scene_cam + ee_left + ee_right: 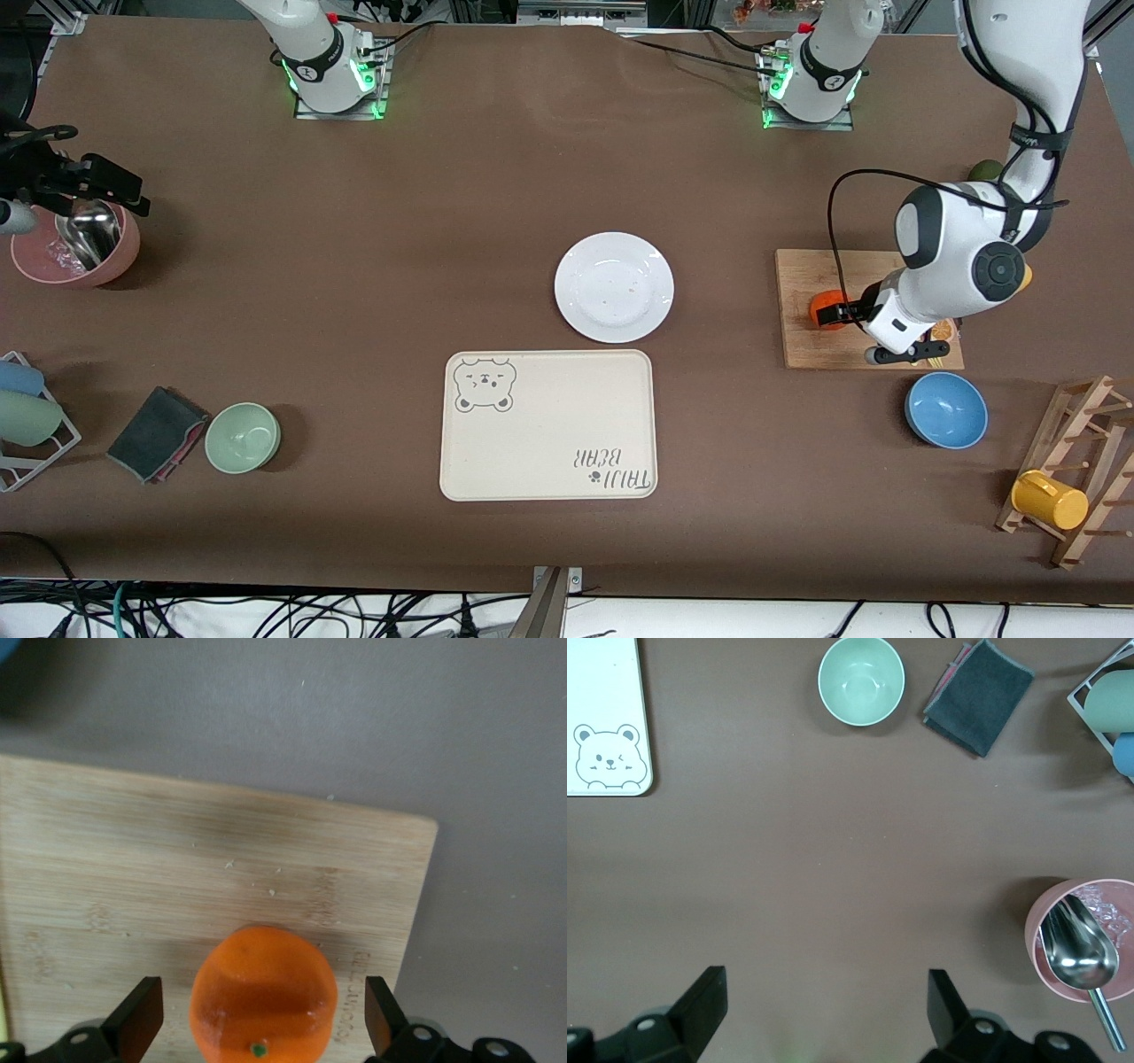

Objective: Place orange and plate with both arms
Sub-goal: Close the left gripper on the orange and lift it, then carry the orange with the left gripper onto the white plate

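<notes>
Orange (263, 997) on board (177, 868) | L end effector (258, 1014) wide, straddling | R end effector (824, 1010) wide

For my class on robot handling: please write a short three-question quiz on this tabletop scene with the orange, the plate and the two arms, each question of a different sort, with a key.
1. True or false: the left gripper has its fingers open on either side of the orange.
2. The orange lies on: A) the white plate; B) the wooden cutting board; C) the bear tray.
3. Fill in: the right gripper is open above the bare table beside the pink ____ holding a metal scoop.

Key
1. True: the fingers stand apart, not yet pressed on the fruit.
2. B
3. bowl
</notes>
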Robot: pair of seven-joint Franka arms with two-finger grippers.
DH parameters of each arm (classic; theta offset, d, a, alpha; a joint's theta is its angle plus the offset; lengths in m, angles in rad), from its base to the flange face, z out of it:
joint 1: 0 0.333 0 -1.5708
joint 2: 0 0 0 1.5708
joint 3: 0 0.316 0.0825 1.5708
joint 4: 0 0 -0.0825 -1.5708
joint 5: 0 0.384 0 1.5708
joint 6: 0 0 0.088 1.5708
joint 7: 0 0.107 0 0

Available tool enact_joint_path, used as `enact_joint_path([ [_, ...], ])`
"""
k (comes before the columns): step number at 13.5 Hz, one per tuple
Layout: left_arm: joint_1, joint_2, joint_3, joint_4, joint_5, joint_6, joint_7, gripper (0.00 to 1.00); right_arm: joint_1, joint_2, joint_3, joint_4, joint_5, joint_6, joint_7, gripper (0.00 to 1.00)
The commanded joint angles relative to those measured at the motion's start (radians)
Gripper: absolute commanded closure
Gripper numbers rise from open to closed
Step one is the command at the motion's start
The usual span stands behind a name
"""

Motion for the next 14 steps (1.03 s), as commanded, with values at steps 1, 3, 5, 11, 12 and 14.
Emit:
enact_joint_path([
  [1, -0.009, 0.007, 0.004, -0.018, -0.030, 0.023, 0.033, 0.00, -0.003, -0.016, 0.003, -0.006, 0.014, -0.010, 0.009, 0.00],
  [3, -0.009, 0.018, 0.004, -0.027, -0.031, 0.025, 0.033, 0.00, -0.003, -0.016, 0.003, -0.006, 0.014, -0.010, 0.009, 0.00],
  [5, -0.009, 0.017, 0.004, -0.029, -0.040, 0.017, 0.033, 0.80, -0.003, -0.016, 0.003, -0.006, 0.014, -0.010, 0.009, 0.00],
  [11, -0.012, -0.077, -0.048, -0.020, -0.057, -0.026, 0.018, 1.00, -0.003, -0.016, 0.003, -0.007, 0.014, -0.010, 0.009, 0.00],
  [12, -0.014, -0.092, -0.082, -0.016, -0.104, -0.034, 0.016, 1.00, -0.003, -0.016, 0.003, -0.007, 0.014, -0.010, 0.010, 0.00],
  [14, -0.029, -0.100, -0.146, -0.015, -0.222, -0.032, -0.002, 1.00, -0.003, -0.016, 0.003, -0.006, 0.014, -0.010, 0.009, 0.00],
])
